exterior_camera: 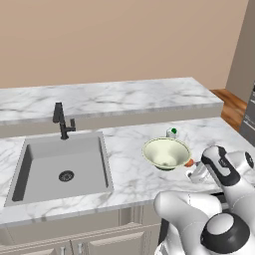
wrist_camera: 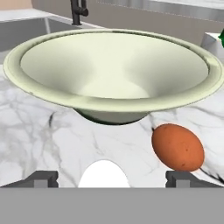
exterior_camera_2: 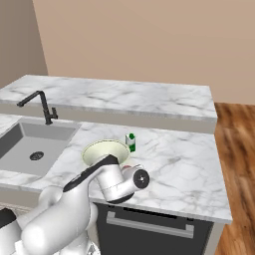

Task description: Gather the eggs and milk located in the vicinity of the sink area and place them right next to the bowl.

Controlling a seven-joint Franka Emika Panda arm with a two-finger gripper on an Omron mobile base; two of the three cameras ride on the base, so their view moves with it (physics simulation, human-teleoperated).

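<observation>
The pale cream-green bowl [wrist_camera: 113, 65] stands on the marble counter to the right of the sink [exterior_camera: 60, 164]; it is also in the base views [exterior_camera: 166, 152] [exterior_camera_2: 105, 151]. An orange-brown egg [wrist_camera: 177, 146] lies on the counter just by the bowl's base [exterior_camera: 189, 163]. A white egg [wrist_camera: 103, 175] rests on the counter between my gripper's [wrist_camera: 112, 178] widely spread fingertips, touching neither. The gripper [exterior_camera: 193, 173] is open and low beside the bowl. The milk [exterior_camera: 172, 132] [exterior_camera_2: 130, 142], white with a green cap, stands right behind the bowl [wrist_camera: 214, 41].
A black faucet [exterior_camera: 62, 119] [exterior_camera_2: 42, 107] rises behind the sink basin [exterior_camera_2: 30, 144]. A raised marble ledge [exterior_camera: 109, 97] runs along the back. The counter's front edge is near the gripper, with a dark appliance front [exterior_camera_2: 149, 224] below it.
</observation>
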